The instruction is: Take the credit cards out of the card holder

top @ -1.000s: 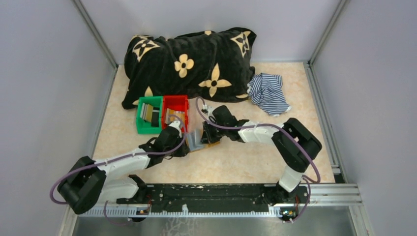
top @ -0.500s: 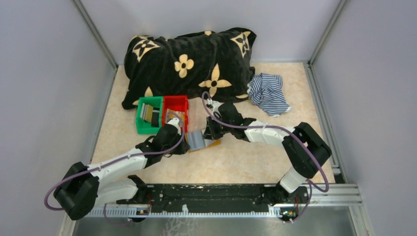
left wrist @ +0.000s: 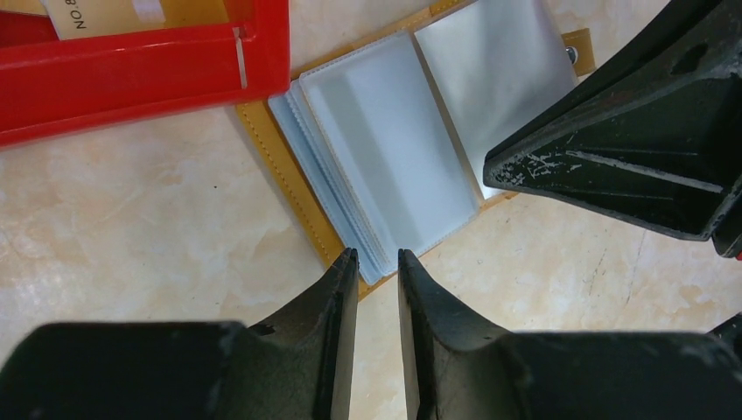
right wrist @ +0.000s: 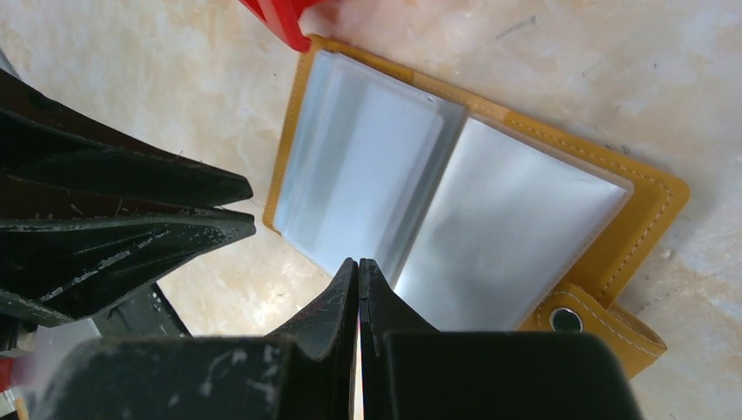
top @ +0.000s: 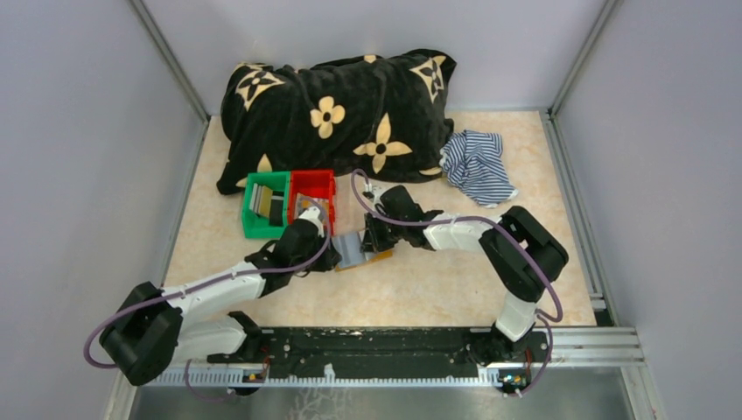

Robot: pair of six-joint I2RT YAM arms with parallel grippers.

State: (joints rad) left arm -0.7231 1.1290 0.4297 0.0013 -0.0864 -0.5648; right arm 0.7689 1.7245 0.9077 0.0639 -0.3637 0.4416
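The card holder [top: 357, 251] lies open on the table, tan-orange with clear grey-blue sleeves [left wrist: 394, 149] spread to both sides. My left gripper [left wrist: 376, 254] is open by a narrow gap, its tips straddling the near corner of the sleeve stack. My right gripper [right wrist: 360, 261] is shut with nothing seen between its fingers, tips resting at the fold of the card holder [right wrist: 490, 227]. In the top view both grippers meet over the holder, left [top: 332, 254] and right [top: 372, 243]. A yellowish credit card [left wrist: 131, 13] lies in the red bin [left wrist: 131, 70]. No card shows in the sleeves.
The red bin [top: 312, 179] and a green bin [top: 249, 229] stand side by side just behind the holder, with cards inside. A black flowered blanket [top: 341, 105] fills the back. A striped blue-white cloth [top: 477, 164] lies at the back right.
The right arm's elbow swung out to the right and has come back, while its gripper stayed at the holder. The left arm has barely moved.
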